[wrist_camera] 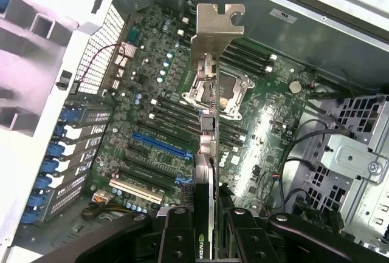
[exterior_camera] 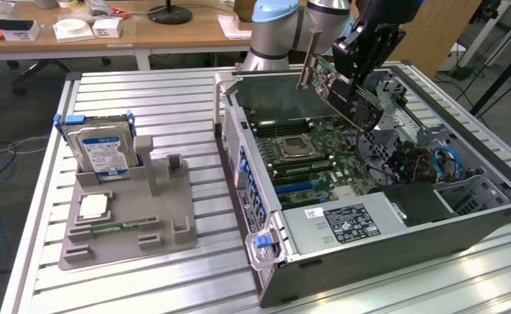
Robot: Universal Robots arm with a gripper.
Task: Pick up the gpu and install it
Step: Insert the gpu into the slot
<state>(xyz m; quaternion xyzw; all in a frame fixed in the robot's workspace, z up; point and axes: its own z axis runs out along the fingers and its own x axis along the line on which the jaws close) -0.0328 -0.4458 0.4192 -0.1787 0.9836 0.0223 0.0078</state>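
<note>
- My pincer point(exterior_camera: 358, 73) was clenched on the gpu point(exterior_camera: 360, 111), one finger point(wrist_camera: 176, 229) against each flat face of the card, which ran edge-on between them in the wrist view.
- The gpu hung in the air over the open computer case point(exterior_camera: 395, 242), tilted, touching nothing but my fingers.
- Its silver end bracket point(wrist_camera: 217, 27) pointed away from my pincer, toward the rear wall of the case; the black cooler block faced the exterior camera.
- Beneath the card lay the motherboard point(exterior_camera: 312, 154), with its processor socket point(wrist_camera: 220, 90) under the bracket end and a blue expansion slot point(wrist_camera: 161, 146) off to one side. The card sat in no slot.
- The case lay on its side with the side panel off, on a ribbed metal surface point(exterior_camera: 150, 91).
- Well apart, on the exterior view's left, a grey holder tray point(exterior_camera: 172, 216) stood on the same surface.
- A silver hard drive point(exterior_camera: 103, 154) with a blue-white label stood upright in the tray's far end.
- A narrow green memory stick point(exterior_camera: 116, 227) lay flat nearer the tray's front.
</note>
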